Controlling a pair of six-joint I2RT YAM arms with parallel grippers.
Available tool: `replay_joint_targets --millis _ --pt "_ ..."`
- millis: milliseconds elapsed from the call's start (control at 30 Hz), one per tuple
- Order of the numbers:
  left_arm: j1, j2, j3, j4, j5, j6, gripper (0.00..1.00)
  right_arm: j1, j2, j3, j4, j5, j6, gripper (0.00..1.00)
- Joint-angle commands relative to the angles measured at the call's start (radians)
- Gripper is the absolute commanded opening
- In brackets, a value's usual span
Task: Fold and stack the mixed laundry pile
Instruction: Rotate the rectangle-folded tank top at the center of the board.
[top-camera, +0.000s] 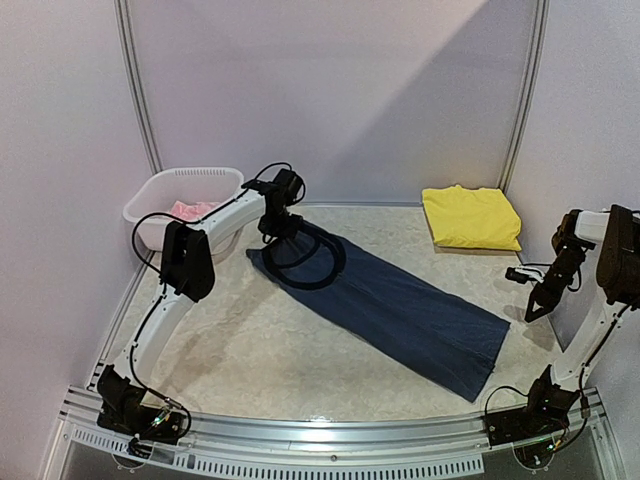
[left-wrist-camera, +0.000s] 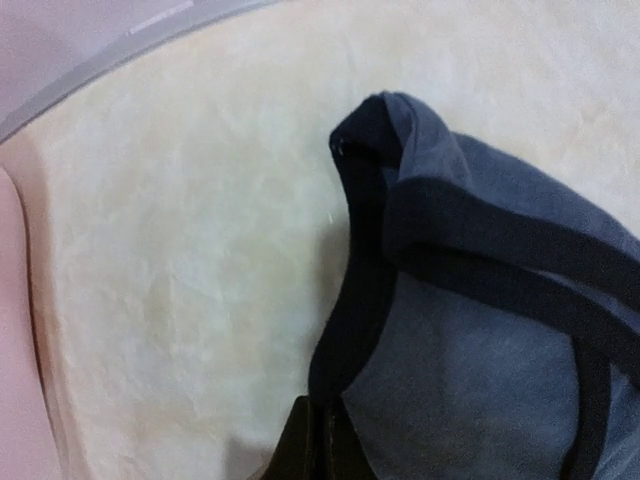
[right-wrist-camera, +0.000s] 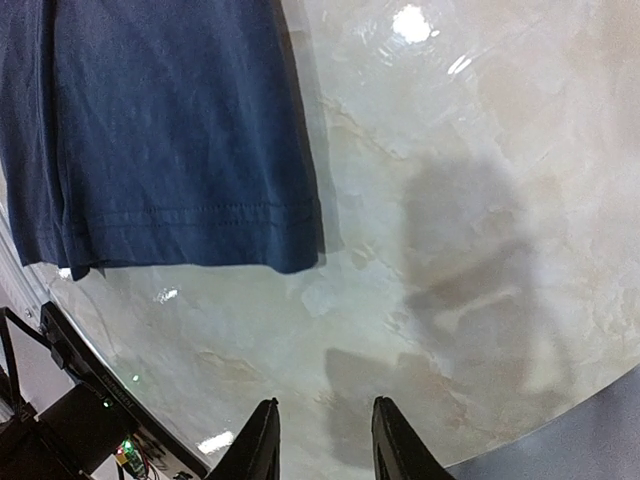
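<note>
Your left gripper (top-camera: 276, 229) clamps the navy tank top (top-camera: 400, 310) strap; steer the parted, empty right gripper (right-wrist-camera: 325, 412) ahead-left and pinch the hem (right-wrist-camera: 190, 215) squarely.

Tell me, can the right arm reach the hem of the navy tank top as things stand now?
Probably yes. The right gripper hangs open and empty near the hem of the navy tank top, with only bare table between them; the folded yellow garment lies farther back.
</note>
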Motion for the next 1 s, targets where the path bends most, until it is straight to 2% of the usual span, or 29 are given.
replay_joint_targets --millis 0,133,367,400,500,533,600,800,867,967 --pt "0.038 0.054 0.09 0.121 -0.024 0.042 0.0 -0.001 -0.011 0.025 -0.031 -0.041 0.011 0.32" --pt "0.066 0.046 0.077 0.184 -0.033 0.035 0.0 0.0 -0.005 0.047 -0.047 -0.052 0.02 0.32" --pt "0.15 0.061 0.087 0.216 0.079 -0.047 0.01 0.007 -0.008 0.058 -0.068 -0.071 0.029 0.32" --pt "0.157 0.064 0.089 0.216 0.088 -0.049 0.08 0.01 -0.009 0.058 -0.069 -0.072 0.03 0.33" --pt "0.153 0.052 0.086 0.23 0.088 -0.006 0.39 0.022 -0.017 0.058 -0.076 -0.078 0.034 0.33" --pt "0.147 0.041 0.085 0.234 0.086 0.009 0.45 0.028 -0.021 0.059 -0.08 -0.079 0.034 0.33" --pt "0.134 0.0 0.07 0.253 0.085 0.033 0.51 0.038 -0.027 0.062 -0.084 -0.078 0.033 0.33" --pt "0.02 -0.196 0.013 0.285 0.003 0.141 0.55 0.069 -0.032 0.075 -0.092 -0.089 0.039 0.33" --pt "-0.058 -0.279 -0.056 0.282 0.0 0.204 0.55 0.075 -0.038 0.075 -0.09 -0.098 0.04 0.33" --pt "-0.211 -0.414 -0.247 0.301 0.035 0.272 0.55 0.075 -0.048 0.077 -0.086 -0.113 0.043 0.34"
